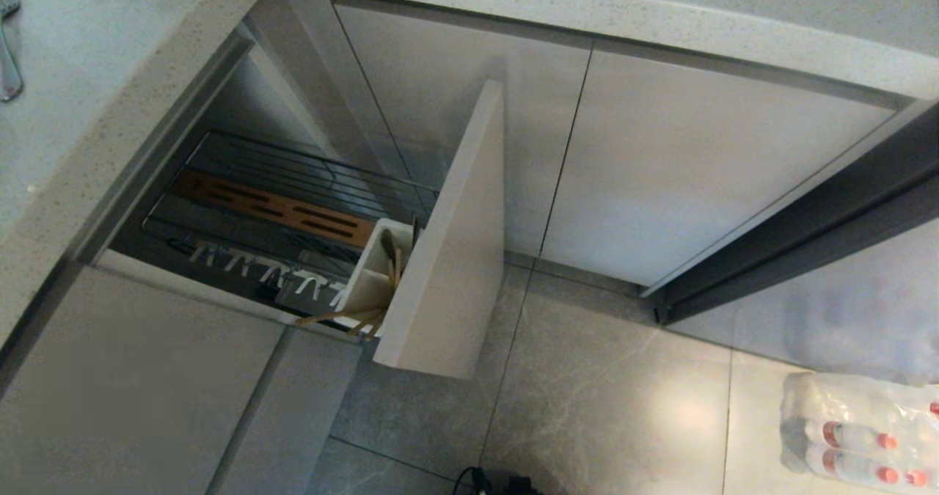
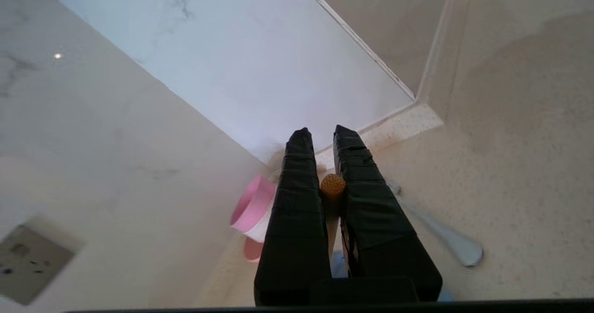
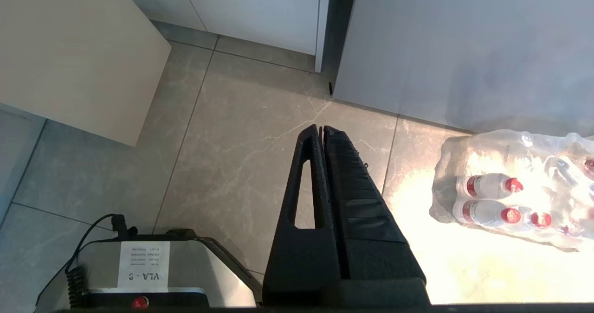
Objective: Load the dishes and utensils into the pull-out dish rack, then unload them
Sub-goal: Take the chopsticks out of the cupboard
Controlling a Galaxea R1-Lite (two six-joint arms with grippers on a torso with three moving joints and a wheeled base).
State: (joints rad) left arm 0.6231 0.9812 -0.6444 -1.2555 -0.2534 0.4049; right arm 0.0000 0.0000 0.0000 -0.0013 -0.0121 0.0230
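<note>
your right end effector (image 3: 321,130) hangs closed over the floor tiles, beside a wrapped pack of water bottles (image 3: 506,197). ahead, the pull-out dish rack (image 1: 293,202) stands open; its white caddy (image 1: 375,271) holds chopsticks (image 1: 345,317), some leaning out over the near edge. up over the worktop (image 2: 510,188), your left end effector (image 2: 325,134) is clamped on a light-brown stick end (image 2: 332,184), with the fork (image 2: 445,236) lying just beside and a pink cup (image 2: 253,206) near the wall.
</note>
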